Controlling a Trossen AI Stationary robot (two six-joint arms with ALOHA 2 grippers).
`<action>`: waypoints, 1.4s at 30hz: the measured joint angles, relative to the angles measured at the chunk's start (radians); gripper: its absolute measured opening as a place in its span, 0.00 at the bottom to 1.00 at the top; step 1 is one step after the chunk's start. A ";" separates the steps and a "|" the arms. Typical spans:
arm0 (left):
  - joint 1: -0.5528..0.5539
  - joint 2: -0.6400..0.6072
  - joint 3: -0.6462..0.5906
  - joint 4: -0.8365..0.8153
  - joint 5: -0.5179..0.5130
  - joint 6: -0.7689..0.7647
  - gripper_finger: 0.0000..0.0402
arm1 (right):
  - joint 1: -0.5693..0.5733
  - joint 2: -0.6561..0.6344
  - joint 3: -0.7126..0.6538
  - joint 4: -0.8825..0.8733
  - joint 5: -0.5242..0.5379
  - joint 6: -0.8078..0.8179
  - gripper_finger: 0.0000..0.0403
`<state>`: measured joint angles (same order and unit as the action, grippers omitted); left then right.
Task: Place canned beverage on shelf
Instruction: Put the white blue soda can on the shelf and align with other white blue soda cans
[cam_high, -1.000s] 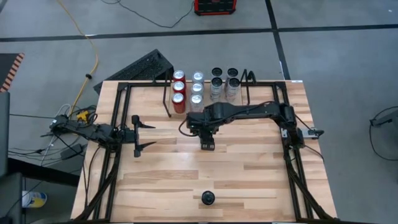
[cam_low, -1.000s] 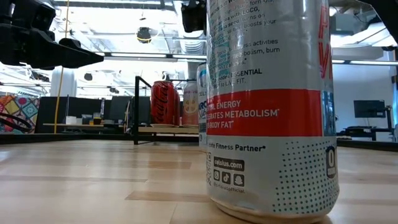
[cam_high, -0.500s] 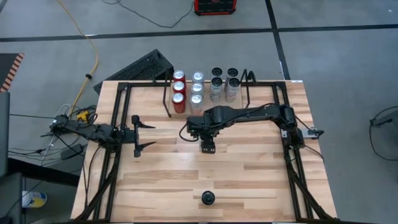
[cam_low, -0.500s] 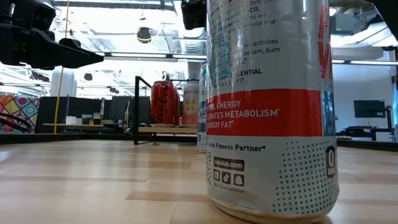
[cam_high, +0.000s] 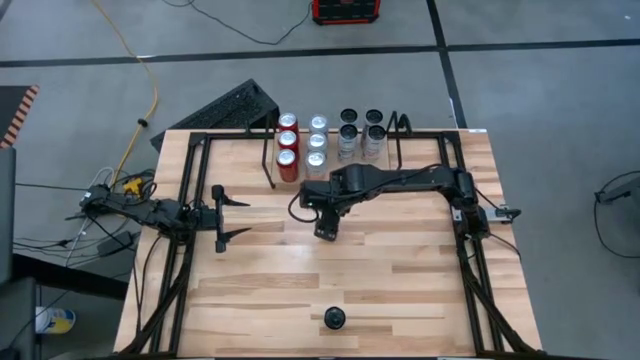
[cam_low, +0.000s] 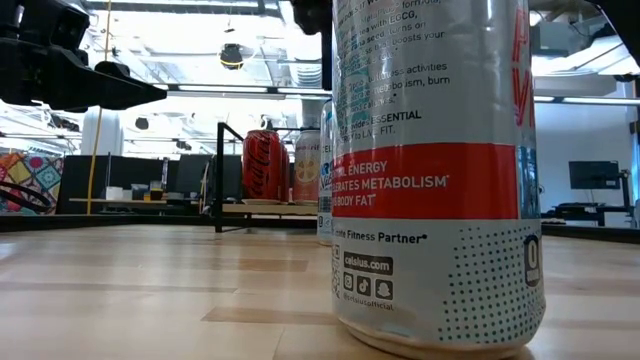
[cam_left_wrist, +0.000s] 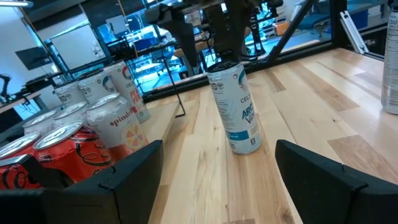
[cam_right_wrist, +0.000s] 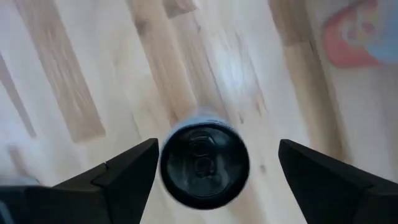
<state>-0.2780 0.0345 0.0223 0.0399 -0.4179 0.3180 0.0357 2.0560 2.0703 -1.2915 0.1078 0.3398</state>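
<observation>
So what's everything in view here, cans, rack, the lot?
shelf: one, black wire, far edge of table
red cans: three, red, row at shelf's left end
silver-topped cans: three, pale, row beside the red ones
dark-topped cans: four, white bodies, shelf's right part
mid-table can: one, white with blue print, upright
front can: one, dark top, near front edge
keyboard: one, black, on floor beyond table
table: one, light wood
left gripper: open, waiting at left side
right gripper: open, above mid-table can

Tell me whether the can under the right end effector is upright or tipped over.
Upright. The can stands on its base on the table, below the right end effector, whose open fingers flank its round top without touching.
</observation>
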 joint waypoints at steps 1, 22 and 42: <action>0.000 0.000 0.000 0.000 0.000 0.000 0.74 | 0.001 0.000 0.007 -0.006 0.000 0.052 0.89; 0.000 0.000 0.000 0.000 0.000 0.000 0.74 | 0.036 0.020 0.013 -0.076 0.031 0.360 0.89; 0.000 0.000 0.000 0.000 0.000 0.000 0.74 | 0.036 0.060 0.013 -0.084 0.071 0.359 0.76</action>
<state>-0.2783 0.0345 0.0223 0.0399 -0.4179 0.3180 0.0715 2.1159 2.0834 -1.3756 0.1787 0.6990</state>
